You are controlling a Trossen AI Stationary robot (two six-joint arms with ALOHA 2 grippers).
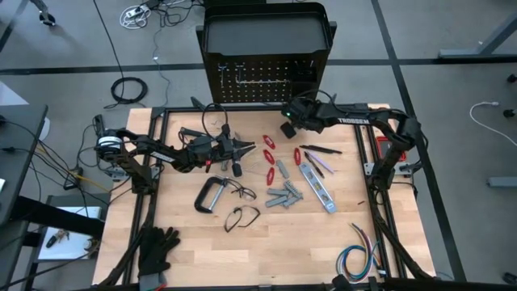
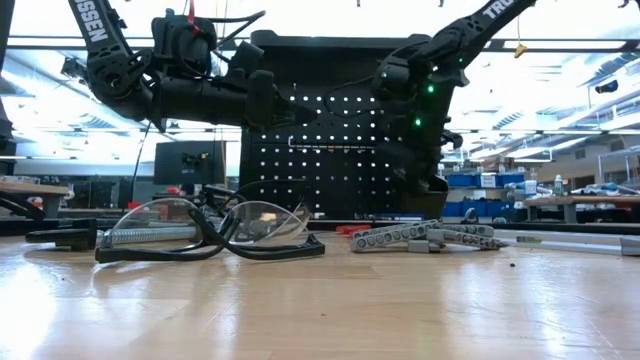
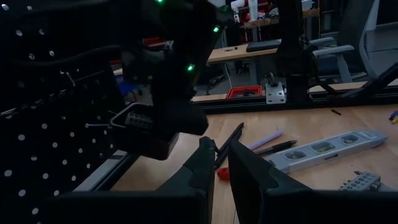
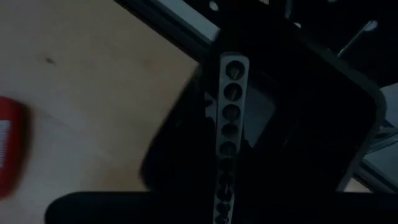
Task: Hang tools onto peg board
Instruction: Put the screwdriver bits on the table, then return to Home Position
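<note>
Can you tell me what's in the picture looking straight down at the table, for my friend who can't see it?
Two dark robot arms reach over a wooden table toward the black peg board at its far edge, the right gripper closest to it and the left gripper farther back. Tools lie scattered mid-table: a black C-clamp, red-handled tools, a silver level.

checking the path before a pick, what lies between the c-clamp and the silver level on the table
In the high view, between the C-clamp and the silver level lie safety glasses and a cluster of grey metal pieces.
</note>
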